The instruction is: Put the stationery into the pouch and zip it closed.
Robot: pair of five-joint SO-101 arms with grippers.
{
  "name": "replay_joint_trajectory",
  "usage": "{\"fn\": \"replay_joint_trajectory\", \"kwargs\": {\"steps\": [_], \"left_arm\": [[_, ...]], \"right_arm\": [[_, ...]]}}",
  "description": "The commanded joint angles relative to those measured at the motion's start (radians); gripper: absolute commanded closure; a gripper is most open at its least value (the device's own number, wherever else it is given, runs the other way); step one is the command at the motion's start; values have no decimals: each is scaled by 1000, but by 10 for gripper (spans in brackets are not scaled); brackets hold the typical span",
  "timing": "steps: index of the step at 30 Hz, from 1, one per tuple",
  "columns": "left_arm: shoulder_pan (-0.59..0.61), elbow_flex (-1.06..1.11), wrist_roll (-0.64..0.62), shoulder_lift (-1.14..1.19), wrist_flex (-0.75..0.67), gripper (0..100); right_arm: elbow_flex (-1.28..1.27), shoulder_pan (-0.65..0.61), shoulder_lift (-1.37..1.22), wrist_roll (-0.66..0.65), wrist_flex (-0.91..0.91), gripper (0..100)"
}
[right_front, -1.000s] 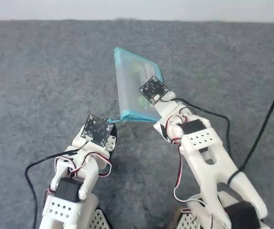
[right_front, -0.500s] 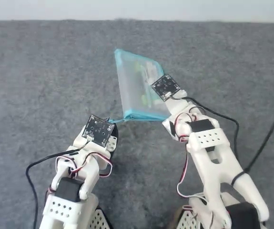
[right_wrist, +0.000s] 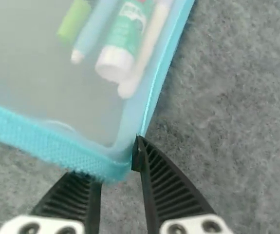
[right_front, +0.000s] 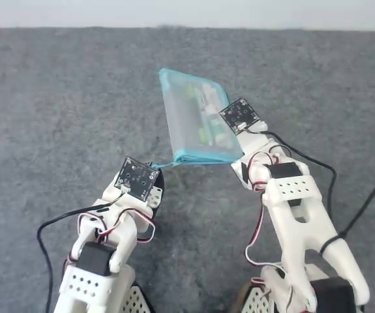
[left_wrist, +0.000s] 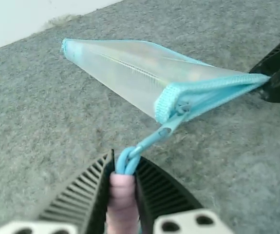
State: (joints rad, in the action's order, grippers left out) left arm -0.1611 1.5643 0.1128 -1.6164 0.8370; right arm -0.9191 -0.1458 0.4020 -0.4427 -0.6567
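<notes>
Two sets of jaws held the translucent blue pouch point(right_front: 190, 120), which lay on the grey carpet point(right_front: 57, 98) ahead of both arms. We saw the left jaws pinched tight on the loop of the zip pull point(left_wrist: 128, 161), which ran taut to the slider point(left_wrist: 171, 109) at one end of the zip edge. The right jaws were clamped on the pouch's opposite corner. Inside lay the stationery: a glue stick point(right_wrist: 122, 39), a green marker point(right_wrist: 74, 19) and pale pens point(right_wrist: 144, 48).
</notes>
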Motion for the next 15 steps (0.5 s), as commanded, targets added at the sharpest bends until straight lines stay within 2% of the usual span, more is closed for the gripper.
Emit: {"fn": "replay_joint_trajectory", "kwargs": {"steps": [1,11,15], "left_arm": [[17,-51,-3,-17,-3,988],[9,-50,-5,-17,-5,981],[-66,-41,-3,-17,12,889]], "right_arm": [[18,160,2,0,-8,994],[18,168,7,2,-10,994],[18,168,4,3,-8,993]]}}
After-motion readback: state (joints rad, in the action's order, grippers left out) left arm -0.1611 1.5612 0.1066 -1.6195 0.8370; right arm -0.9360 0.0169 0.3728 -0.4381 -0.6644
